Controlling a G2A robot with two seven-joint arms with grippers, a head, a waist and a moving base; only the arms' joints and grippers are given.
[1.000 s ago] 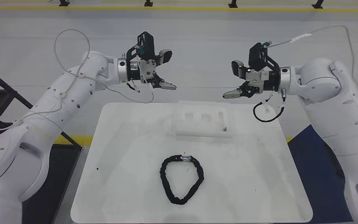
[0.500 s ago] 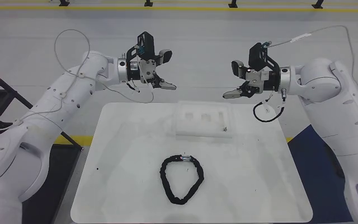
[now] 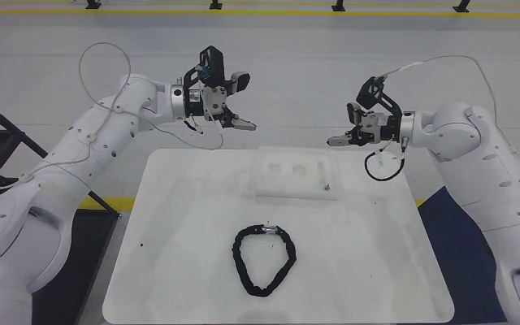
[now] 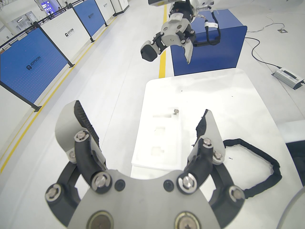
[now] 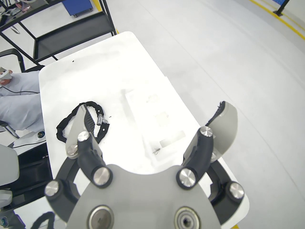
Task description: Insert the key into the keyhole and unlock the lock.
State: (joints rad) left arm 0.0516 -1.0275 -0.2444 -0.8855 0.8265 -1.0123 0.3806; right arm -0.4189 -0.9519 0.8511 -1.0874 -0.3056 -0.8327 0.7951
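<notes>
A black fabric-covered chain lock (image 3: 264, 260) lies looped on the white table (image 3: 162, 244), its silver lock body (image 3: 268, 231) at the loop's far side. A small key (image 3: 327, 187) rests on the white foam tray (image 3: 296, 173) behind it. My left gripper (image 3: 236, 123) hangs open above the table's far left edge. My right gripper (image 3: 340, 140) hangs open above the far right edge, close to the key's corner of the tray. The left wrist view shows its open gripper (image 4: 141, 110), the key (image 4: 175, 111) and the chain (image 4: 262, 158). The right wrist view shows its open gripper (image 5: 153, 106), the key (image 5: 156, 151) and the lock body (image 5: 99, 119).
The foam tray (image 4: 157, 139) has three shallow rectangular pockets. A blue cabinet (image 4: 207, 48) stands beside the table on the right arm's side. A black shelf cart (image 5: 71, 24) stands off the opposite end. The table's near half around the chain is bare.
The right arm has swung in and tilted its wrist down, so its gripper now sits slightly lower toward the tray. The left arm, chain and key have not moved.
</notes>
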